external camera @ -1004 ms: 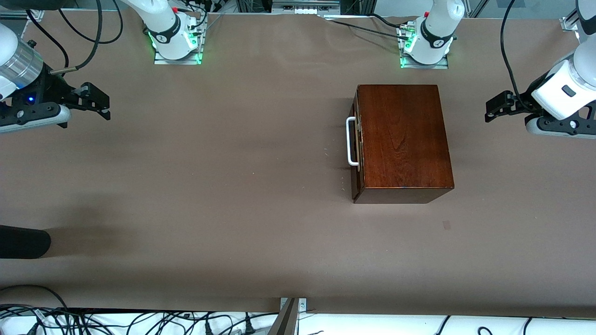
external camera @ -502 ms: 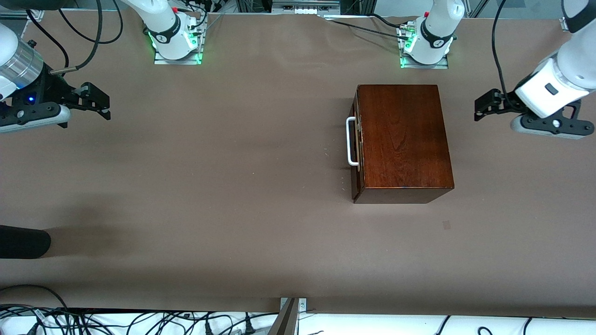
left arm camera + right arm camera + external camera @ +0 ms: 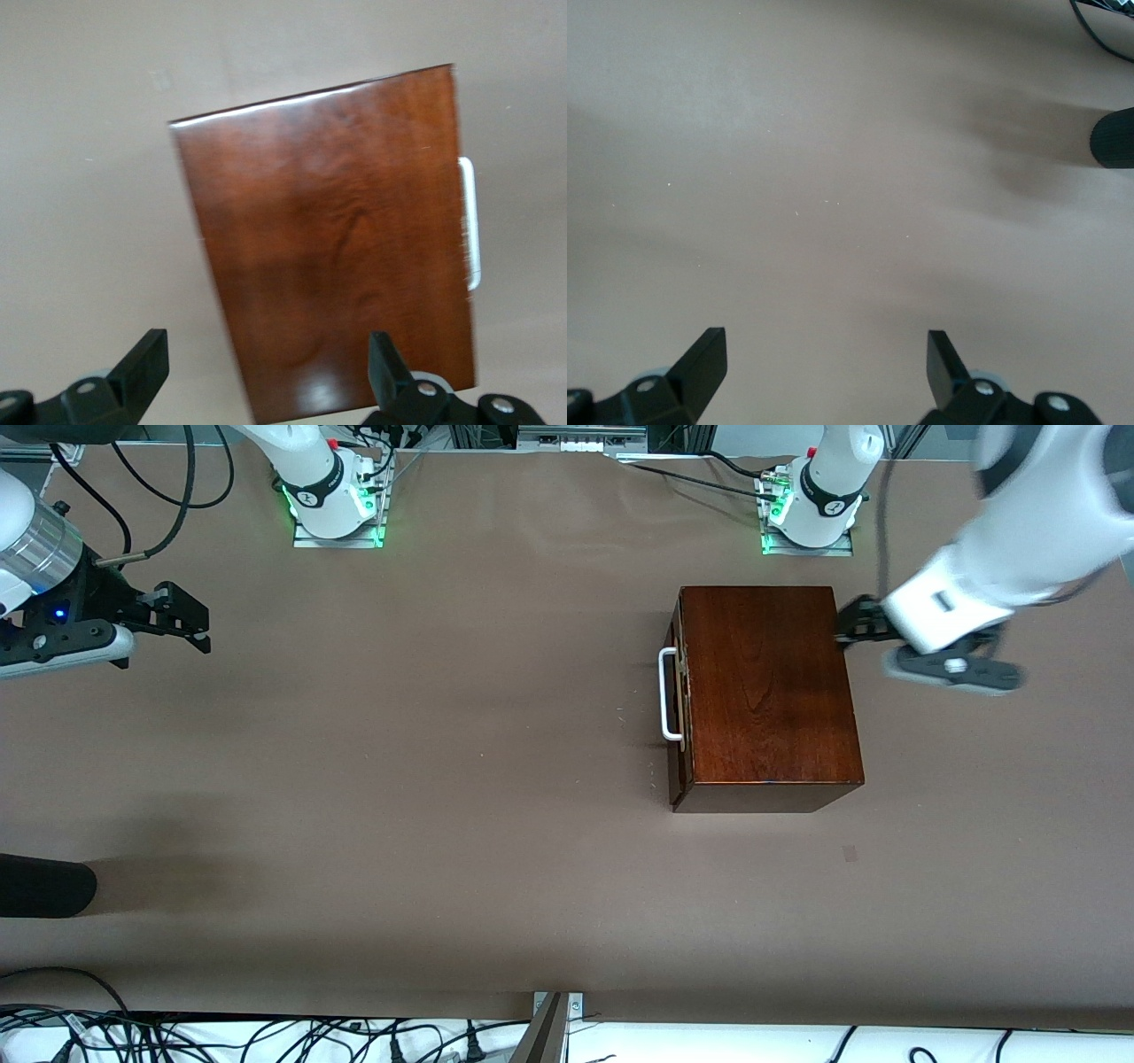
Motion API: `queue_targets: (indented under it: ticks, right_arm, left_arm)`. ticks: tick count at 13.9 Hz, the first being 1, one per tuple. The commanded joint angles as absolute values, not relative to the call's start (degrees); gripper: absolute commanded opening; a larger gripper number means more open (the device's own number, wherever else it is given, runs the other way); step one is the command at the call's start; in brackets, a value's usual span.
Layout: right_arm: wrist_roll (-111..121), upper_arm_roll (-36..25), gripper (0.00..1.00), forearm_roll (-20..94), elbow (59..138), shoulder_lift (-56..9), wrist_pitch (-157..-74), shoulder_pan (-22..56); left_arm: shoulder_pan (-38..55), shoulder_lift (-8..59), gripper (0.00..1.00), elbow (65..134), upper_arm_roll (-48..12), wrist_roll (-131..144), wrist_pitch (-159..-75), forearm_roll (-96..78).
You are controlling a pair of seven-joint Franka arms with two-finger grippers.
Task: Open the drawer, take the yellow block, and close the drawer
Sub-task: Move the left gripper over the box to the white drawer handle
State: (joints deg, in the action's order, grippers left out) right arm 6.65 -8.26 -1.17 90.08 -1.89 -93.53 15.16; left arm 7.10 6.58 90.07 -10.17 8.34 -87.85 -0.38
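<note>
The dark reddish-brown wooden box (image 3: 766, 691) stands on the table with its drawer shut, and the white U-shaped handle (image 3: 669, 695) faces the right arm's end of the table. The yellow block is hidden. My left gripper (image 3: 849, 622) is open and empty, in the air over the box's edge that faces the left arm's end of the table. In the left wrist view the box top (image 3: 337, 239) and handle (image 3: 469, 221) show past my left gripper (image 3: 266, 359). My right gripper (image 3: 193, 624) is open and empty and waits over bare table at the right arm's end, as the right wrist view (image 3: 824, 354) shows.
A black rounded object (image 3: 44, 886) lies at the table's edge on the right arm's end; it also shows in the right wrist view (image 3: 1114, 137). Cables (image 3: 266, 1036) run along the table edge nearest the front camera. The two arm bases (image 3: 332, 496) stand farthest from that camera.
My left arm has swung from the left arm's end of the table toward the box, and its gripper now reaches the box's edge. The right arm and the box have not moved.
</note>
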Motion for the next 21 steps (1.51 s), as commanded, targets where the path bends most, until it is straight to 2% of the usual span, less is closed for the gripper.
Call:
queue_targets:
  ticks: [1,4,7,10,15,21]
  right_arm:
    - [6.2,-8.2,1.00,-1.4,89.4,-1.9,-92.7,15.3]
    - [6.2,-8.2,1.00,-1.4,89.4,-1.9,-92.7,15.3]
    - [6.1,-8.2,1.00,-1.4,89.5,-1.9,-92.7,15.3]
    - [6.1,-8.2,1.00,-1.4,89.5,-1.9,-92.7,15.3]
    - [6.0,-8.2,1.00,-1.4,89.5,-1.9,-92.7,15.3]
    - [6.0,-8.3,1.00,-1.3,89.6,-2.0,-90.8,15.2]
  left_arm:
    - [14.3,13.6,1.00,83.0,-12.0,20.1,-86.8,0.8]
    - [23.2,17.6,1.00,82.0,-12.0,26.0,-87.7,0.8]
    - [28.7,21.9,1.00,82.5,-11.9,36.3,-95.0,1.1]
    - [33.7,26.4,1.00,83.0,-12.0,41.3,-95.8,10.9]
    - [34.1,28.9,1.00,85.9,-11.7,43.6,-96.2,13.0]
    - [33.0,28.7,1.00,93.1,-11.6,44.7,-106.1,14.9]
